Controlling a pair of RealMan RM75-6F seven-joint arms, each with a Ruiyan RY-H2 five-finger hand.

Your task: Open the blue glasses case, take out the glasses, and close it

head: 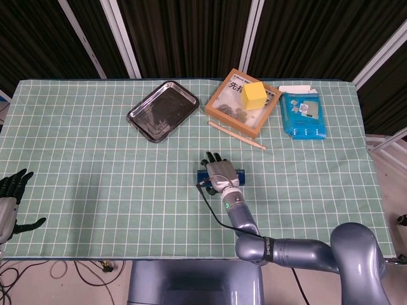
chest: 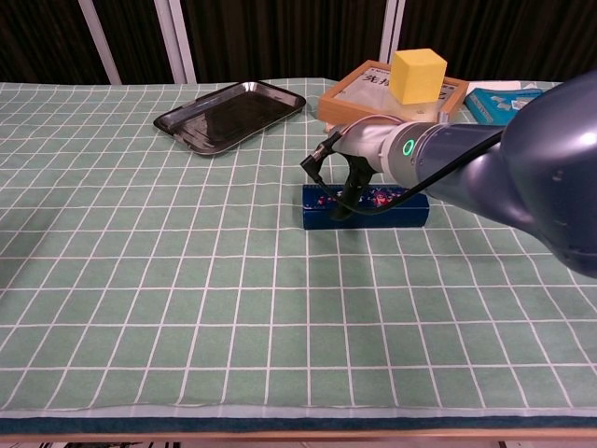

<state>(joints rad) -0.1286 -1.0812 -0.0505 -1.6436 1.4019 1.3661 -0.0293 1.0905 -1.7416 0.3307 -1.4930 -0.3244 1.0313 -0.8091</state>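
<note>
Case [chest: 366, 207] lies flat and closed near the middle of the desk [head: 95, 171], a long blue box with a small printed pattern on its lid. Landmark for places: the case.

Right hand [head: 218, 173] sits on top of the case, over its left half. Fingers [head: 210, 158] reach across the lid toward the far edge; in the chest view a dark thumb [chest: 344, 199] comes down the near wall. Whether they truly clamp the lid or only rest on it, I cannot tell. Lid shows no gap.

Left hand [head: 9, 202] is well apart from the case at the desk's near left edge, fingers spread, holding nothing.

Beyond the case: metal tray [head: 163, 110] to the far left, wooden box [head: 242, 103] with a yellow block [head: 254, 95] straight behind, thin stick [head: 236, 135] between the wooden box and the case.

Step in hand, as judged: opening, not yet begun. Next move calls for a purchase on the lid seam and a lift about the hinge, with the base kept from sliding; the left hand is too far off to steady it at present.
</note>
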